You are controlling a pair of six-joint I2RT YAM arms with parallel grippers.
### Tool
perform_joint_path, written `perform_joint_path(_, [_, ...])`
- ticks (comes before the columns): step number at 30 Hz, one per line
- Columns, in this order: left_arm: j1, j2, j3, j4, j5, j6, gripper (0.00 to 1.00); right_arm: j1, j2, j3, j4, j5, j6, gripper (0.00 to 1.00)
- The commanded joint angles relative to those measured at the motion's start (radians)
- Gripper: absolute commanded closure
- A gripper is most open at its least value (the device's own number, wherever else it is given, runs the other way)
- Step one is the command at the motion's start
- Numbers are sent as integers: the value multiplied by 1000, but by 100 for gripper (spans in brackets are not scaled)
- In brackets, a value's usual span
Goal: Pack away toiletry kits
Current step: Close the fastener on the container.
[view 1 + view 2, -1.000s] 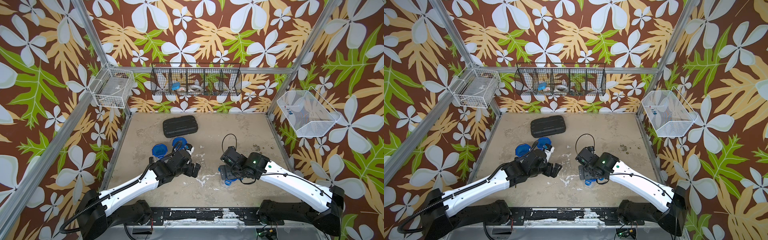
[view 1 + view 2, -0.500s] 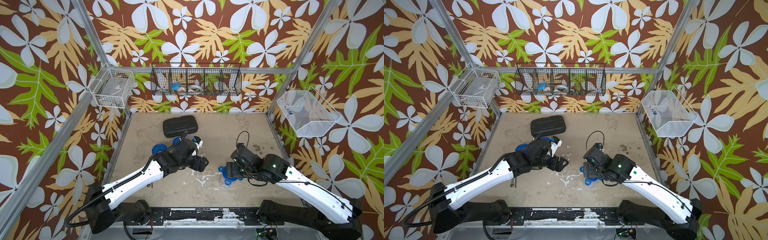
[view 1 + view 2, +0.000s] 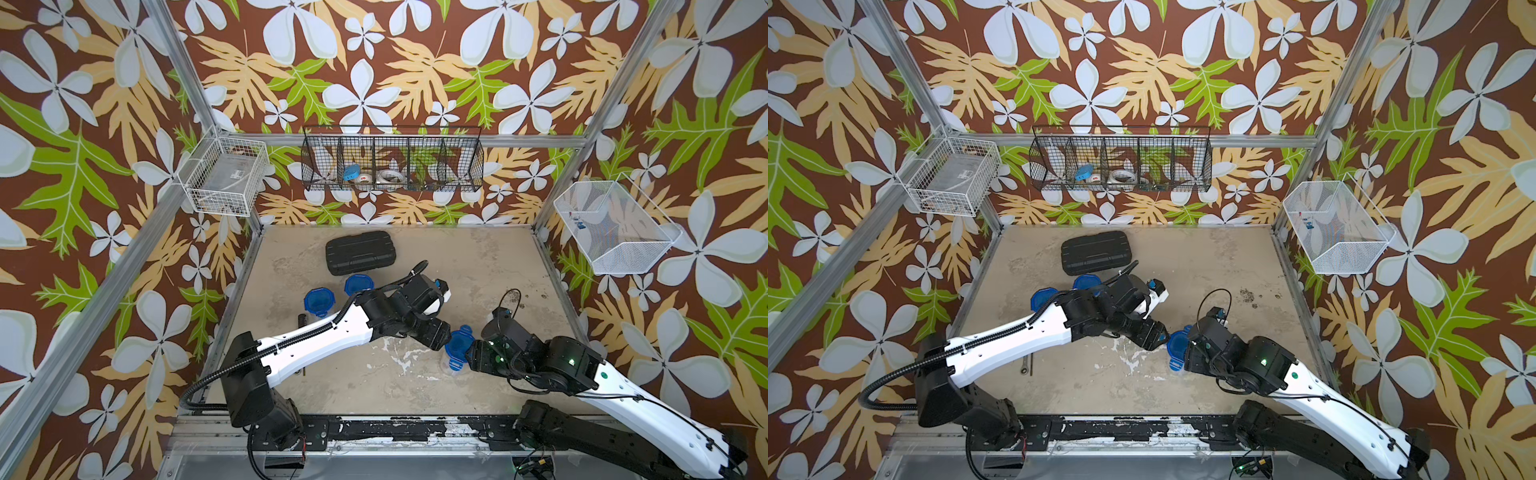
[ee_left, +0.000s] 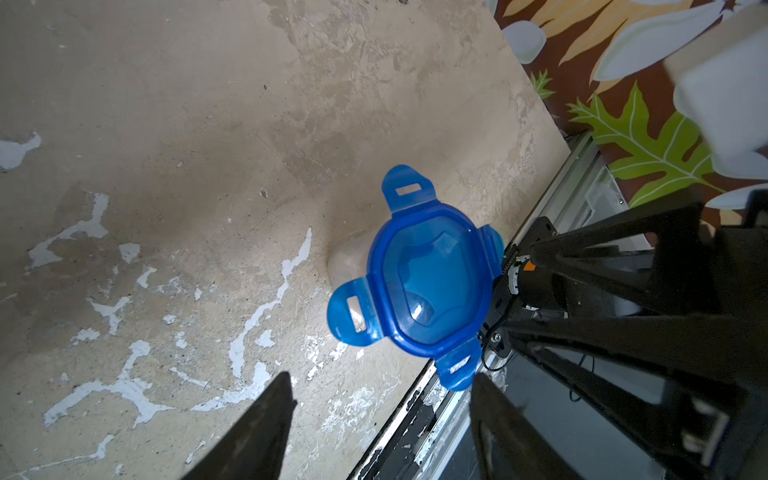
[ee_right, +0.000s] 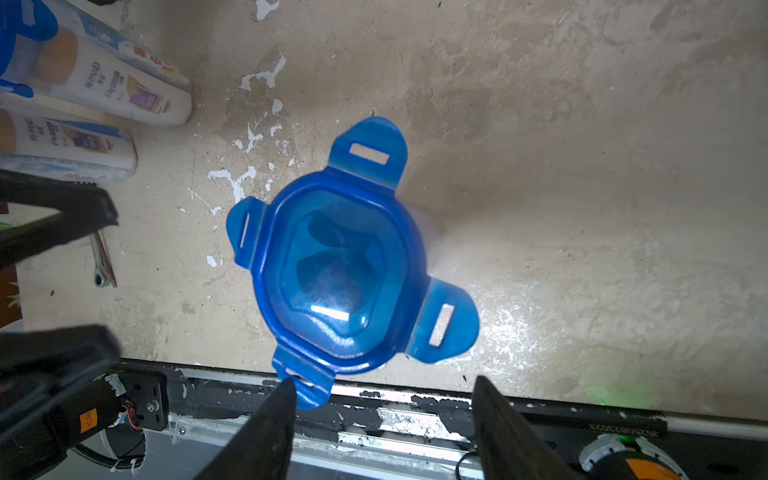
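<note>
A clear tumbler with a blue clip lid (image 3: 459,344) (image 3: 1177,347) stands near the table's front, its four lid flaps splayed outward. My left gripper (image 3: 441,337) (image 4: 381,378) hovers at its left, open, with one flap beside a fingertip (image 4: 478,380). The right gripper (image 3: 471,358) (image 5: 382,381) hovers at its right, open, and a flap touches one of its fingertips (image 5: 286,384). Two more lidded tumblers (image 3: 318,302) (image 3: 358,284) stand behind the left arm. White bottles with tan caps (image 5: 104,79) show inside them in the right wrist view.
A black ribbed case (image 3: 360,252) lies at the back of the table. A small wrench (image 5: 102,262) (image 3: 1025,365) lies near the left arm. On the walls hang a black wire basket (image 3: 392,164), a white wire basket (image 3: 226,176) and a white mesh basket (image 3: 615,226).
The left arm swung right, away from the two rear tumblers, to the front tumbler. The right arm drew back to that tumbler's right side. Both pairs of jaws have narrowed.
</note>
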Motion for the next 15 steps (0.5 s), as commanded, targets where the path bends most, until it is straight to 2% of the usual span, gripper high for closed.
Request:
perform_joint_path(1, [-19, 32, 40, -48, -28, 13, 33, -12, -11, 3, 15, 34, 21, 37])
perform_joint_path(8, [-33, 77, 86, -82, -51, 16, 36, -112, -19, -26, 45, -12, -56, 44])
perform_joint_path(15, [-39, 130, 121, -98, -56, 25, 39, -133, -1, -58, 93, -50, -96, 48])
